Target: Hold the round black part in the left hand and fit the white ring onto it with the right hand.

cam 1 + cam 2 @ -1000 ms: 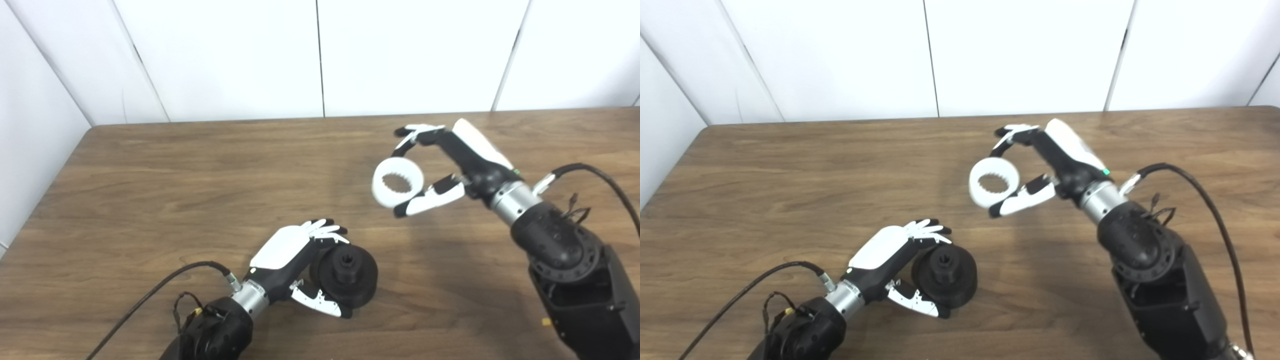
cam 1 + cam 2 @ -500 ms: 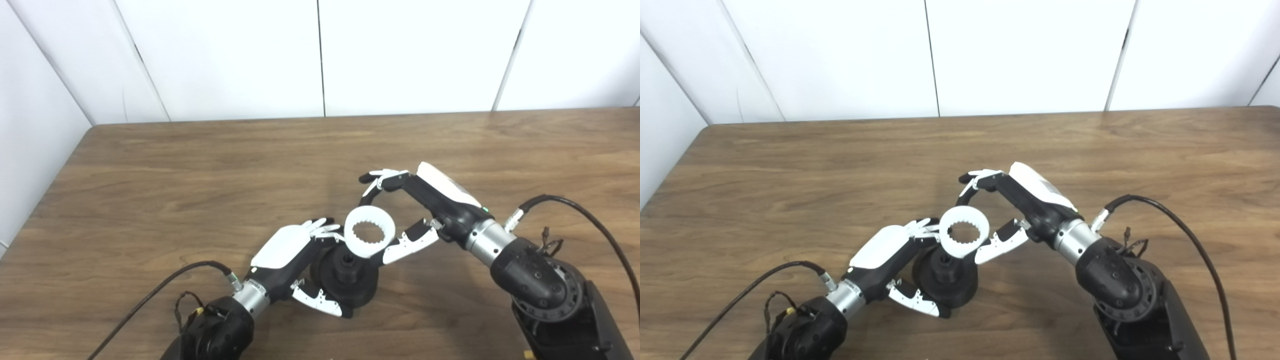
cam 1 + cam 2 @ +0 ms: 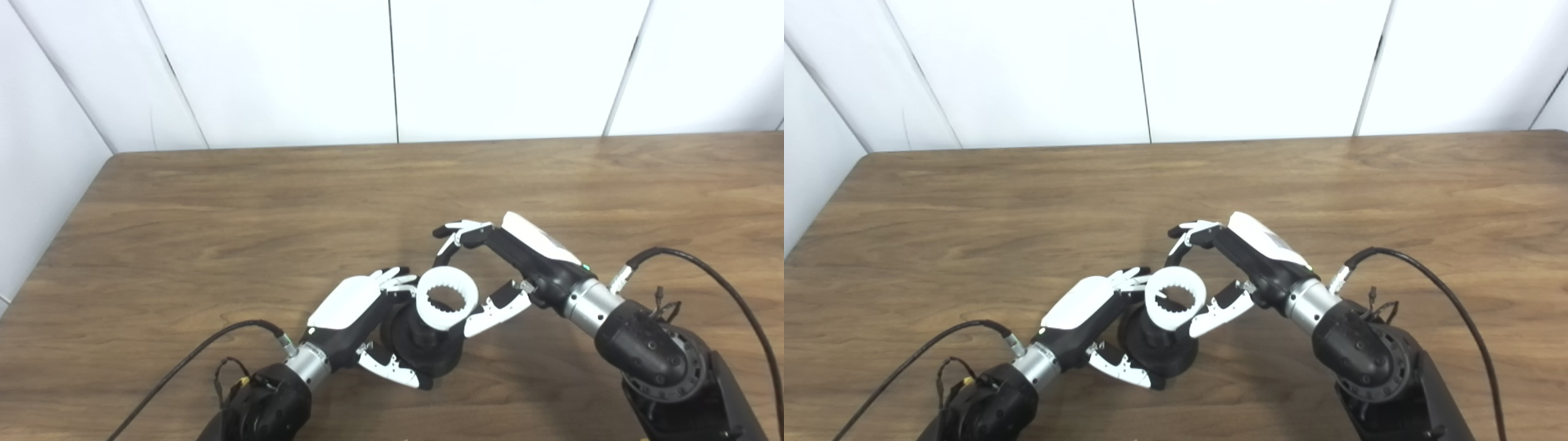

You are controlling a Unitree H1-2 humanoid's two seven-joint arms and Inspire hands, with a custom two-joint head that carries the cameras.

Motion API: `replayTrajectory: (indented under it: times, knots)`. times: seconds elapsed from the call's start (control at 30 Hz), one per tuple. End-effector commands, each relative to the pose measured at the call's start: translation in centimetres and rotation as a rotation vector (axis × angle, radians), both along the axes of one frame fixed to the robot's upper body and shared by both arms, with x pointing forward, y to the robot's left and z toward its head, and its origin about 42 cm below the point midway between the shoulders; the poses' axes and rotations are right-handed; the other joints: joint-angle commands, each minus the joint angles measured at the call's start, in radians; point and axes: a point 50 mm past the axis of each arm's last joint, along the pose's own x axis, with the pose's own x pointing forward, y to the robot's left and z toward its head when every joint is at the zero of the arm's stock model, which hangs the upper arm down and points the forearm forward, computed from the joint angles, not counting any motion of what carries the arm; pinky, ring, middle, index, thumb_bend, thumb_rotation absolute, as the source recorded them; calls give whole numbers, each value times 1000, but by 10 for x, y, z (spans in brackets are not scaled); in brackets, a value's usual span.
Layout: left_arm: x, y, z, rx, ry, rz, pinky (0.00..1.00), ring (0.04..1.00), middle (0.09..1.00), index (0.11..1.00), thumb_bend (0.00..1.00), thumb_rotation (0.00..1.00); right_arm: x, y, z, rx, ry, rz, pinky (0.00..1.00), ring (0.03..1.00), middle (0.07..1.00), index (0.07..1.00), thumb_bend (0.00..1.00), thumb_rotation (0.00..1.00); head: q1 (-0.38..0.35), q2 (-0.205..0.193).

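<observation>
The round black part [image 3: 429, 352] rests on the wooden table [image 3: 245, 208] near the front, with its raised hub pointing up. My left hand [image 3: 358, 315] is shut on the black part, fingers over its far rim and thumb at its near side. The white ring [image 3: 447, 298], toothed on its inside, hangs just above the hub and partly covers it. My right hand [image 3: 490, 269] is shut on the white ring, fingers on its far edge and thumb on its right edge. Whether ring and hub touch is unclear.
White wall panels [image 3: 392, 67] stand behind the table's far edge. The table's left edge [image 3: 58, 226] runs diagonally beside a white wall. Black cables [image 3: 704, 263] trail from both wrists over the table.
My right hand has carried the white ring from the right middle of the table down and left until it sits over the black part's hub. The left hand and the black part have stayed still.
</observation>
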Motion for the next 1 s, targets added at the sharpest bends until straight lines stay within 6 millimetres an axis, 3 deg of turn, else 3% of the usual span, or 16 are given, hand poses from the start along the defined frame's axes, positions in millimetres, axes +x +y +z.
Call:
replayTrajectory:
  times: [0.0, 0.97]
  knots:
    - [-6, 1, -12, 61, 58, -24, 972, 976, 906, 578, 830, 310, 1, 5, 9, 14, -59, 18, 832, 916, 850, 490, 525, 152, 1, 0]
    - [-6, -4, -9, 40, 52, -29, 962, 977, 907, 578, 822, 302, 11, 15, -1, -7, -61, 43, 842, 911, 842, 489, 525, 151, 10, 4]
